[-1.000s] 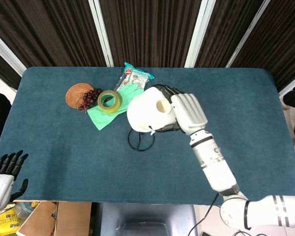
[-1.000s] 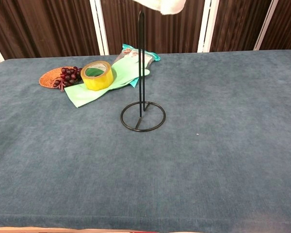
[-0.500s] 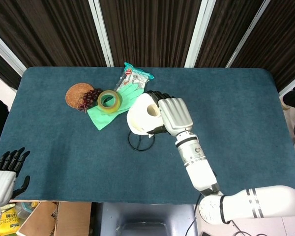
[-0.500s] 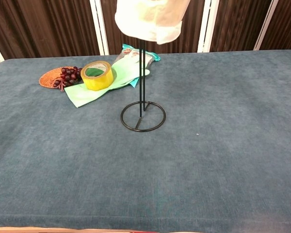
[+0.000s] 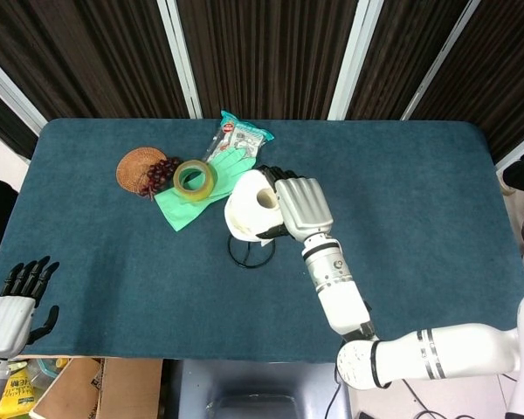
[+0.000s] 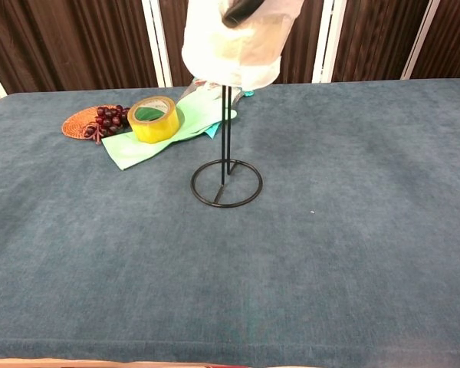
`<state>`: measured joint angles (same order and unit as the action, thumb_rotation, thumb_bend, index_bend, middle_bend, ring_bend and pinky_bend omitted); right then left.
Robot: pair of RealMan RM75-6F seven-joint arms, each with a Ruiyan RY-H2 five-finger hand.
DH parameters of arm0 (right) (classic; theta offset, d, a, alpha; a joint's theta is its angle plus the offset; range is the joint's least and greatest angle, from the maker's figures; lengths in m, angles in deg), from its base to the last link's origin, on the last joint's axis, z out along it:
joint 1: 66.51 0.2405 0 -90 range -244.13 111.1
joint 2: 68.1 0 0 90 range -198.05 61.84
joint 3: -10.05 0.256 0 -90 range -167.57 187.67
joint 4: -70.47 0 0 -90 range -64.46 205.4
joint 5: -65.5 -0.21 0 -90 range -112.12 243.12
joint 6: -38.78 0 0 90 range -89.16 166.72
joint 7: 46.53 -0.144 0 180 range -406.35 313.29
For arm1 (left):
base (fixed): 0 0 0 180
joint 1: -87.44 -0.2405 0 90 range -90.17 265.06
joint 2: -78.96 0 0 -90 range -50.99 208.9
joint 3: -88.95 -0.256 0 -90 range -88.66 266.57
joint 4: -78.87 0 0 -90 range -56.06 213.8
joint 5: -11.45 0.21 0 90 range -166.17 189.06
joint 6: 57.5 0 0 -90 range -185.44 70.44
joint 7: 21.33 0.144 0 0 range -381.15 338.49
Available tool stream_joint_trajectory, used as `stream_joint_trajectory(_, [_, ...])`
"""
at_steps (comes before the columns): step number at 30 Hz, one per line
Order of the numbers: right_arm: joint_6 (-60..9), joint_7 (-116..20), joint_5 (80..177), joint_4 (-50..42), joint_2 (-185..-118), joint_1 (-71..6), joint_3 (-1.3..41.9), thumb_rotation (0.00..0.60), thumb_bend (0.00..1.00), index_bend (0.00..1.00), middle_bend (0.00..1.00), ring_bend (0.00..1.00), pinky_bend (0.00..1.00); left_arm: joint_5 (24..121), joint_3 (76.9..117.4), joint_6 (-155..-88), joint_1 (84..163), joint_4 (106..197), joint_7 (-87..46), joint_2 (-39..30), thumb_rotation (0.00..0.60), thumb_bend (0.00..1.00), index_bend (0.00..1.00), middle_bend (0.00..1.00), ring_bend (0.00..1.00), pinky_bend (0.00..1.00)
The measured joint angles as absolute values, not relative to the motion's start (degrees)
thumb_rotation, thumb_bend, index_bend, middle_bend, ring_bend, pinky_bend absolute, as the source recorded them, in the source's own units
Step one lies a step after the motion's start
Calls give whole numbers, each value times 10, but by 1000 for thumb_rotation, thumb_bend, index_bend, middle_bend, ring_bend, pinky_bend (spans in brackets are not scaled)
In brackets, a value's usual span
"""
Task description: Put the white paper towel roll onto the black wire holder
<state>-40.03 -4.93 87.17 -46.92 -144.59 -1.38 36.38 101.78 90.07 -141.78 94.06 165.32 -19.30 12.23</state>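
My right hand (image 5: pixel 297 208) grips the white paper towel roll (image 5: pixel 251 206) from its right side, above the black wire holder (image 5: pixel 250 251). In the chest view the roll (image 6: pixel 234 42) sits partway down the holder's upright rod (image 6: pixel 225 130), its lower edge well above the ring base (image 6: pixel 226 184). A dark fingertip (image 6: pixel 241 9) shows on the roll at the top edge of that view. My left hand (image 5: pixel 16 303) hangs off the table's near left corner, fingers apart and empty.
At the back left lie a yellow tape roll (image 5: pixel 195 178) on a green glove (image 5: pixel 196 194), dark grapes (image 5: pixel 162 172) on a woven coaster (image 5: pixel 136 166), and a snack packet (image 5: pixel 237 135). A cardboard box (image 5: pixel 96 387) stands below the table's near edge.
My right hand has brought the roll down and slightly left over the rod. In the chest view the roll has dropped from the top edge to well onto the rod.
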Motion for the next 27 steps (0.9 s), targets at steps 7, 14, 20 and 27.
stream_joint_trajectory(7, [-358,-81,864,-473,-1430,-26,367,600,114,0,20,7,163,1009,906,-1408,950,1644,-194,113,600,497,0,0,0,53])
stream_joint_trajectory(14, [-376,-60,904,-476,-1415,-32,343,600,114,0,0,0,98,1007,908,-1404,956,1637,-191,105,600,497,0,0,0,53])
stream_joint_trajectory(20, [-374,-60,923,-497,-1387,-49,329,600,114,0,0,0,70,1006,907,-1405,956,1637,-192,105,600,497,0,0,0,53])
stream_joint_trajectory(27, [-400,-77,1087,-547,-1349,-126,244,600,114,0,0,0,19,1005,906,-1406,957,1637,-192,105,600,497,0,0,0,53])
